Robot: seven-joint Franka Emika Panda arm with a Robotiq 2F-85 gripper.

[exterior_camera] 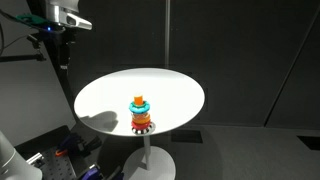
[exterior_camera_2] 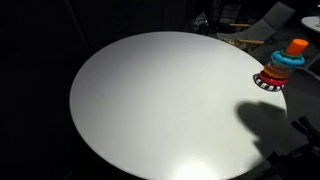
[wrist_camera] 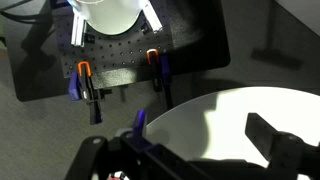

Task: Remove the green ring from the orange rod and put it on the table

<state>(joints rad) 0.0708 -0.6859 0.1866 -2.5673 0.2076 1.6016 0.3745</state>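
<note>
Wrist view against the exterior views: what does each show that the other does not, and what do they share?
Only the wrist view: a close view of the black perforated board below the camera, with two orange-handled clamps at it. Only the exterior views: the whole ring-stacking toy, with its orange rod topping the stack near the table's edge, and the white pedestal. Shared: the round white table, of which the wrist view catches only a curved part.

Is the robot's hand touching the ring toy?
No, the gripper hangs high up at the picture's left, well apart from the ring toy standing on the table.
</note>
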